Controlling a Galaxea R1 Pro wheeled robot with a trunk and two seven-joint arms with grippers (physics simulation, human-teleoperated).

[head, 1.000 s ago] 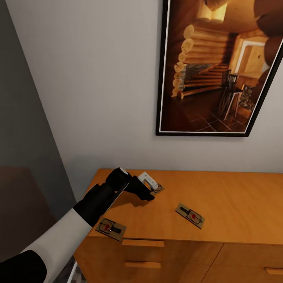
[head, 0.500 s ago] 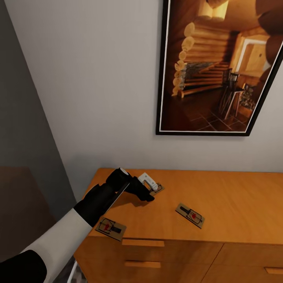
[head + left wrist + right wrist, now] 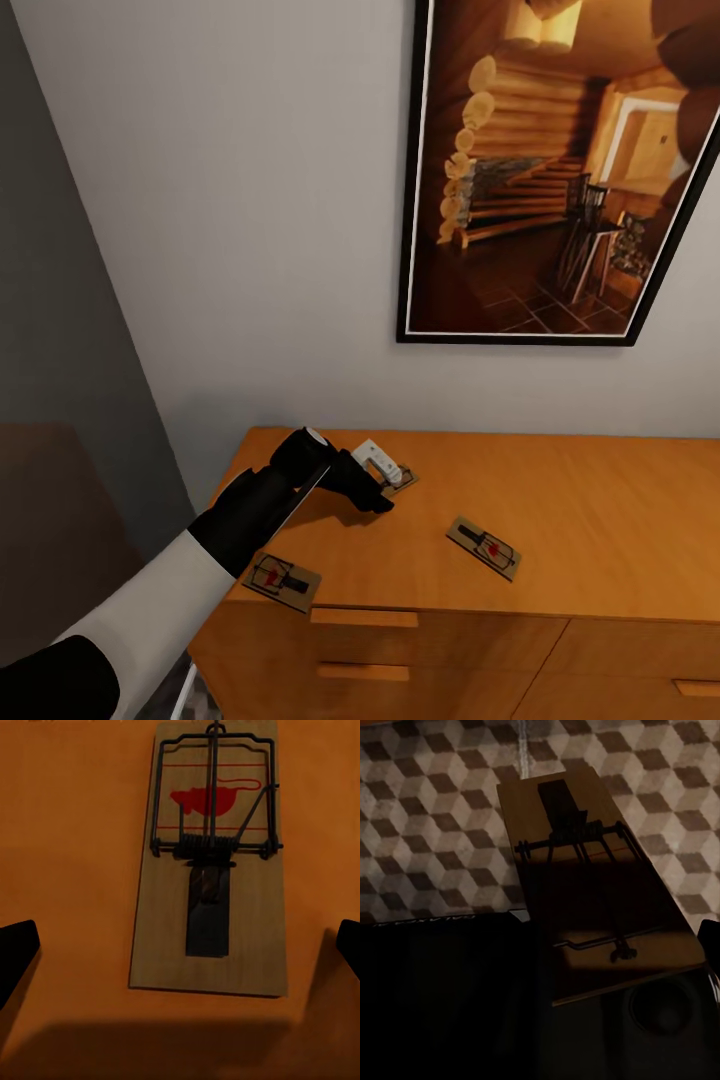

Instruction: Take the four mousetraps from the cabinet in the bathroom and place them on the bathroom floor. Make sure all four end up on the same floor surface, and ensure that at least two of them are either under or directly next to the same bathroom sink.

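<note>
Three mousetraps lie on the flat top of the orange-brown cabinet (image 3: pixel 600 500). One mousetrap (image 3: pixel 283 583) rests at the front left edge, another (image 3: pixel 484 548) nearer the middle. Over the third mousetrap (image 3: pixel 403 481) hovers my left gripper (image 3: pixel 385 490). In the left wrist view that mousetrap (image 3: pixel 214 870) lies between the open gripper's (image 3: pixel 180 952) black fingertips (image 3: pixel 15 952), untouched. In the right wrist view a fourth mousetrap (image 3: pixel 585 870) hangs close to the camera over the cube-patterned bathroom floor (image 3: pixel 427 817), with a dark fingertip (image 3: pixel 710 936) against its edge.
A large framed picture of a log cabin (image 3: pixel 560 170) hangs on the white wall behind the cabinet. Drawer handles (image 3: pixel 363 618) run along the cabinet front. A grey wall (image 3: pixel 60 330) closes the left side. Dark robot parts (image 3: pixel 442 997) shade the floor.
</note>
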